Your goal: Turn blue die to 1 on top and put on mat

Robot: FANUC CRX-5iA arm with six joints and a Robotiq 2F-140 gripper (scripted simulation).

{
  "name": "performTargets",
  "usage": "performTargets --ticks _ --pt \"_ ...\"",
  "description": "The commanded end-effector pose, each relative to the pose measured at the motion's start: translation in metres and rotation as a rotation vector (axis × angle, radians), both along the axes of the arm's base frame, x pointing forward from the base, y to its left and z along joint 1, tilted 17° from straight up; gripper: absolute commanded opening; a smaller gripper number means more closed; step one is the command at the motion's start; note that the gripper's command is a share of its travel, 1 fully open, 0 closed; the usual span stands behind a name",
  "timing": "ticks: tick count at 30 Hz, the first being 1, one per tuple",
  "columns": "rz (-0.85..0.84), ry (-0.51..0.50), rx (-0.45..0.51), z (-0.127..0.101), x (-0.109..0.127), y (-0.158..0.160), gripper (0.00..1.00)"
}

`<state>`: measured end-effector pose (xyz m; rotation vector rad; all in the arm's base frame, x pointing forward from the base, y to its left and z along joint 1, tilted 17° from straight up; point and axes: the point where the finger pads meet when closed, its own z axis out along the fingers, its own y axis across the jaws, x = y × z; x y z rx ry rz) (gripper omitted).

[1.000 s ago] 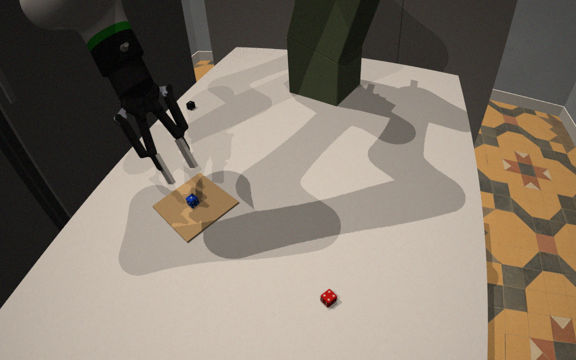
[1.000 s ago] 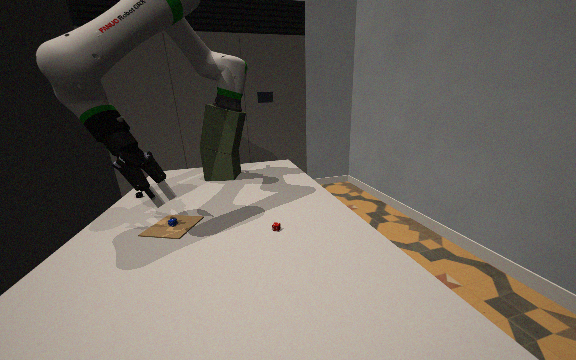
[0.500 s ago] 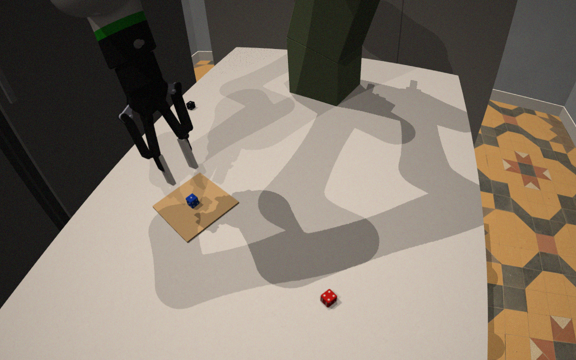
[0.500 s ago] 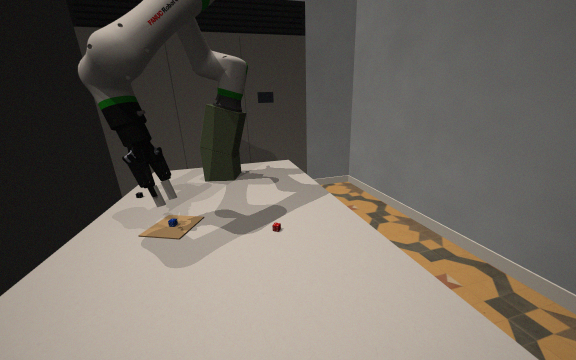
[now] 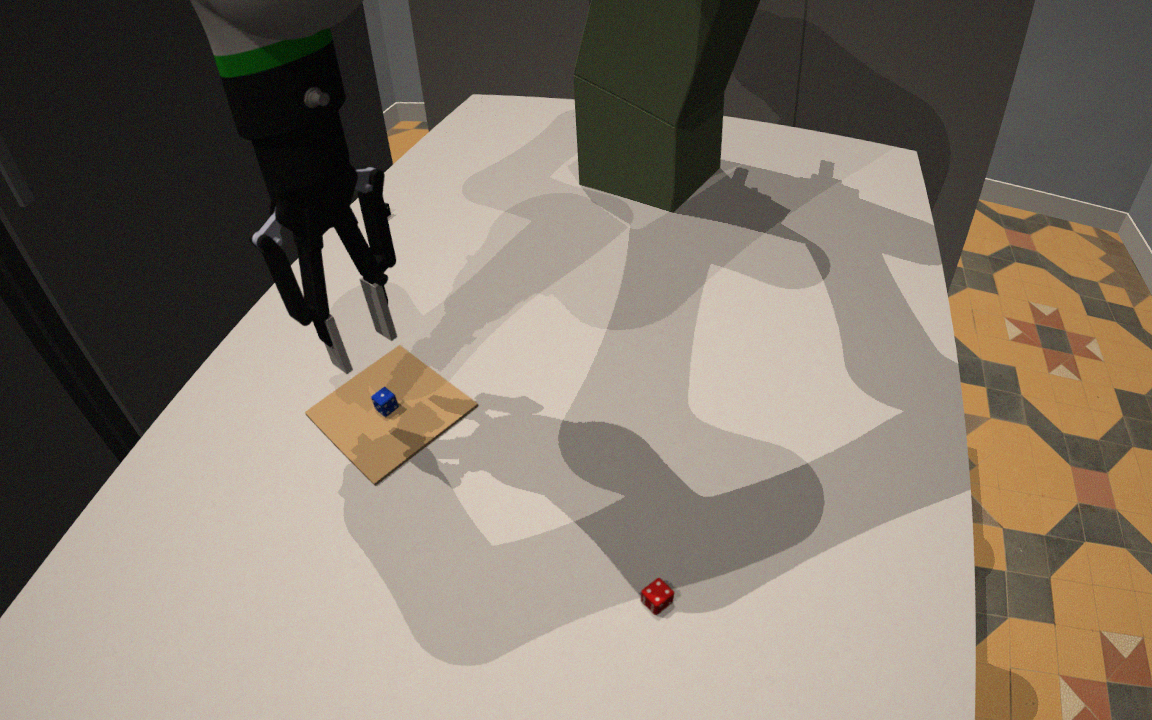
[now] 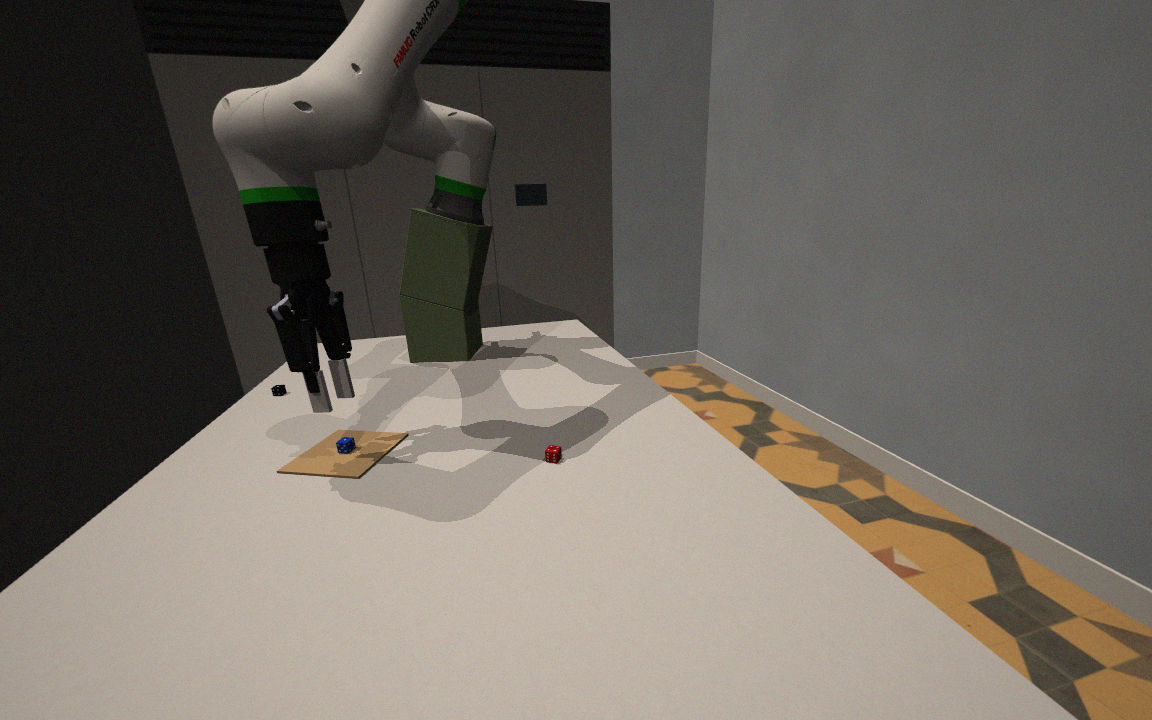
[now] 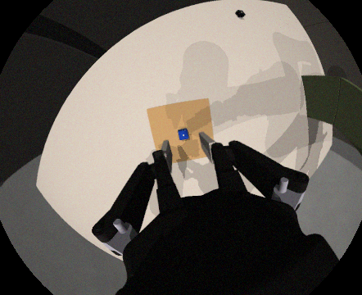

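The blue die [image 5: 384, 402] [image 6: 345, 445] [image 7: 183, 134] sits flat on the tan mat [image 5: 376, 467] [image 6: 302, 466] [image 7: 156, 116], near its middle and fully within its edges. A single pip shows on its top face. My gripper [image 5: 365, 354] [image 6: 331, 404] [image 7: 185, 143] is open and empty, pointing down. Its fingertips are above the table, behind and higher than the die. The red die [image 5: 657, 596] [image 6: 553, 454] sits flat on the table with 4 on top. The black die [image 6: 278, 390] [image 7: 240, 14] is on the table; its top number is too small to read.
The white table [image 5: 231, 537] [image 6: 473, 608] [image 7: 107, 94] carries the mat and dice. The green arm pedestal [image 5: 629, 134] [image 6: 441, 304] [image 7: 324, 94] stands at the table's back. In the top view the gripper hides the black die. Arm shadows cross the table and mat.
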<state>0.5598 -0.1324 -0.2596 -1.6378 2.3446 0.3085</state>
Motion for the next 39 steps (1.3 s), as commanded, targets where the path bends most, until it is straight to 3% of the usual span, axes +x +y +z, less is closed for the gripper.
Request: performTargets --ticks 1,2,23,32,39 --pt "-0.006 0.023 -0.04 0.001 0.0 0.004 0.4" --pt "-0.006 0.023 -0.04 0.001 0.0 0.004 1.0" --pt "-0.006 0.023 -0.04 0.003 0.0 0.003 1.0" --pt "-0.006 0.023 -0.04 0.024 -0.002 -0.003 1.0" --pt "-0.006 0.023 -0.04 0.057 -0.004 -0.013 1.0"
